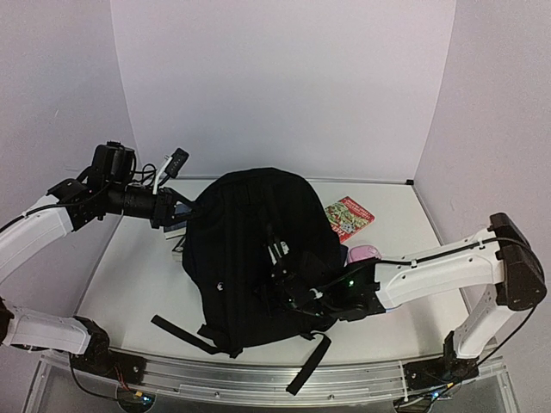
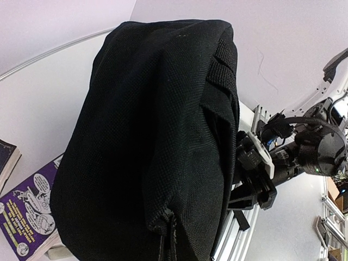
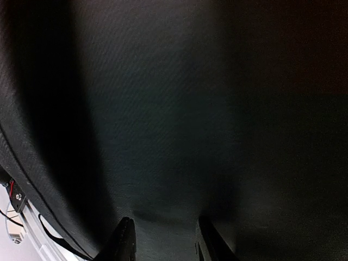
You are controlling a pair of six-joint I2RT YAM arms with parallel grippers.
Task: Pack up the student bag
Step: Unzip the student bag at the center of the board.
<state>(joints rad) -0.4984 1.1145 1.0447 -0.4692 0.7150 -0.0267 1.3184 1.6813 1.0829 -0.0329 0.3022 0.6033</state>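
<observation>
On table (image 1: 129,275), lumpy coarse-woven student bag (image 1: 250,249)

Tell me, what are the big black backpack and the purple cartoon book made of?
The big black backpack looks like woven synthetic fabric, maybe nylon: matte, with a fine grainy weave and stitched webbing. The purple cartoon book looks like paper with a printed cover; pale page edges show underneath.
</observation>
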